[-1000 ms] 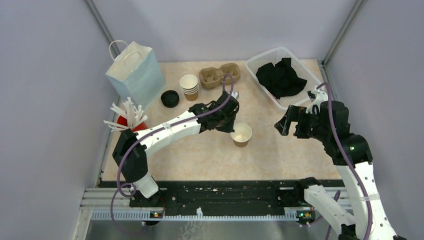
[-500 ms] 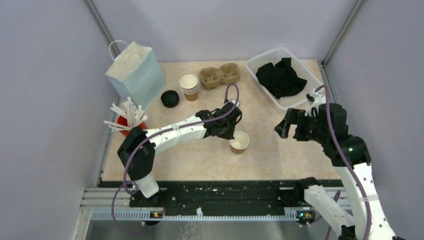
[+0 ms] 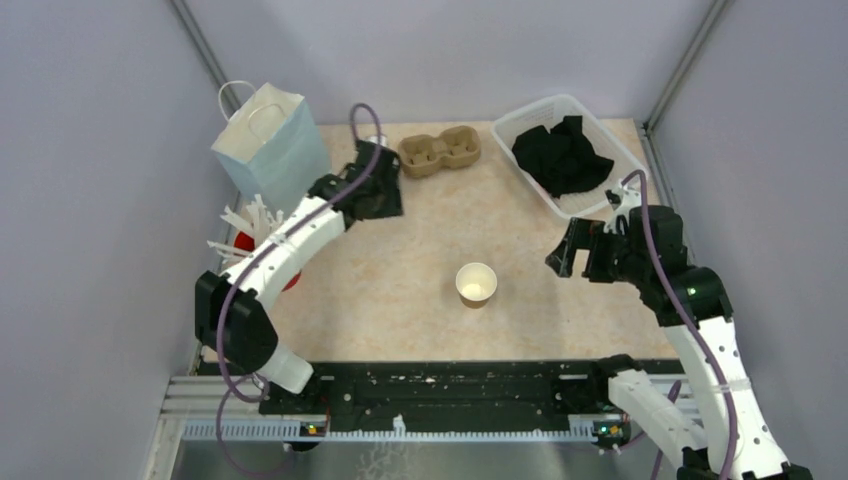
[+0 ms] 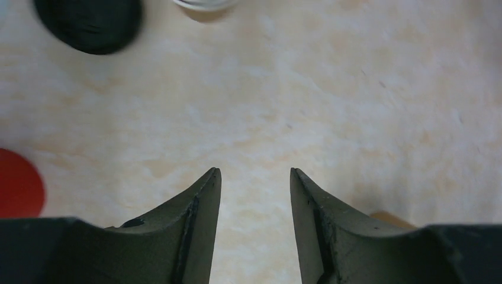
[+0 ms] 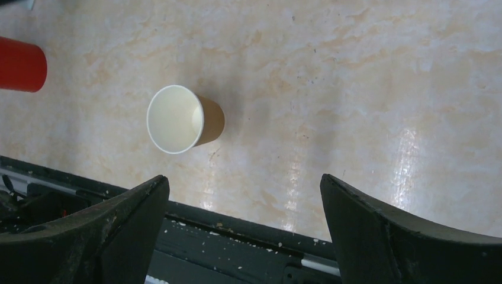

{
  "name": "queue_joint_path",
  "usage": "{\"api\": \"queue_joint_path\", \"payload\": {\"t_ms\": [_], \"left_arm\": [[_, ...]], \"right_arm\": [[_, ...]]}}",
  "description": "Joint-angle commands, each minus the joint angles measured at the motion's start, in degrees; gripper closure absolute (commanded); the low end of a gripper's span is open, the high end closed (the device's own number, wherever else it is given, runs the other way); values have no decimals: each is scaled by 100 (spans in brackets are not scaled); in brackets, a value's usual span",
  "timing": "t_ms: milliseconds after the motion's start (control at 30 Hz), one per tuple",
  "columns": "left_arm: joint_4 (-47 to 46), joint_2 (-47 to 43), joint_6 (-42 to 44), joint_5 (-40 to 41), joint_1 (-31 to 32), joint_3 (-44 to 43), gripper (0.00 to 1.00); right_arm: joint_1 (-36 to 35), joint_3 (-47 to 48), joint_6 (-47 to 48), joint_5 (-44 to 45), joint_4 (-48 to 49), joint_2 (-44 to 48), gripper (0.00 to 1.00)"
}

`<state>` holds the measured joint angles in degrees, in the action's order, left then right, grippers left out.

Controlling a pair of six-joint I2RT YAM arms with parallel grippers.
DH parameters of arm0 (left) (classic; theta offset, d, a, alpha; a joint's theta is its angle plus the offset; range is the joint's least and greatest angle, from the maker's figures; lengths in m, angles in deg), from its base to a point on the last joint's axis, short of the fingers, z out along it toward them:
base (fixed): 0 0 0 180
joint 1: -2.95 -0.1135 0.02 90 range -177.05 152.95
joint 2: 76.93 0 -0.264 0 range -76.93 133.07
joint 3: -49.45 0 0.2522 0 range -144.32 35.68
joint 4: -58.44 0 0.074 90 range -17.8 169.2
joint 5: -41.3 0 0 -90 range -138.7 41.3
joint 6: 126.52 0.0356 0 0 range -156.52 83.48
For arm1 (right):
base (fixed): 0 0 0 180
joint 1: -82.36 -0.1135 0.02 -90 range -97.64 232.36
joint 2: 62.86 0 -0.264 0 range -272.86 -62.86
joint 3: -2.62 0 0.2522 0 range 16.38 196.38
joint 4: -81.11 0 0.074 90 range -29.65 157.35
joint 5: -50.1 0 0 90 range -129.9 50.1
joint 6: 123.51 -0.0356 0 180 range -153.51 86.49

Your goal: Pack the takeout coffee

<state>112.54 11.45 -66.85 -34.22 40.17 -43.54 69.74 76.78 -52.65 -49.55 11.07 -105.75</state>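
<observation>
Comparing with a second ago, we see the left gripper [image 4: 254,171] has left the paper cup [image 3: 476,284] and swung to the back-left. It now hovers with fingers spread and nothing between them. The cup stands upright, alone and lidless at mid-table, also visible in the right wrist view [image 5: 183,118].

We judge a lid fetch is next: the black lid [image 4: 89,23] lies just ahead-left of the fingers, and a white cup rim [image 4: 204,3] peeks in at the top edge.

The right gripper [image 5: 245,177] is parked well apart from the cup, jaws wide and empty.

The carrier [image 3: 440,150], paper bag [image 3: 270,145] and red cup [image 4: 18,183] sit nearby, and the basket [image 3: 532,107] of black cloth is at back-right. The left arm hides the lid from above, and the red cup's sticks crowd its elbow.
</observation>
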Motion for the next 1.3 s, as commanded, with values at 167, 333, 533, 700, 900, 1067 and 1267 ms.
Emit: {"api": "queue_joint_path", "payload": {"t_ms": [167, 333, 533, 700, 900, 1067, 1267], "left_arm": [[50, 804, 815, -498, -2405, -866, 53], [118, 1728, 1043, -810, -2980, -1601, 57], [559, 2915, 1147, -1252, -3184, -2877, 58], [711, 3442, 1150, -1417, -3185, -3359, 63], [766, 3704, 1037, -1418, -3194, -3590, 66], [691, 3812, 991, -1725, -3185, -3574, 67], [662, 3925, 968, -1739, -3185, -3633, 68]], "right_arm": [[32, -18, 4, -107, 362, -595, 1], [30, -20, 21, -142, 491, -888, 1], [34, 21, 64, -112, 547, -1083, 1], [32, 15, 66, -110, 555, -1129, 1], [32, 5, 63, -83, 547, -1116, 1], [32, 3, 68, -90, 547, -1113, 1], [32, 32, 68, -107, 556, -1126, 1]]}}
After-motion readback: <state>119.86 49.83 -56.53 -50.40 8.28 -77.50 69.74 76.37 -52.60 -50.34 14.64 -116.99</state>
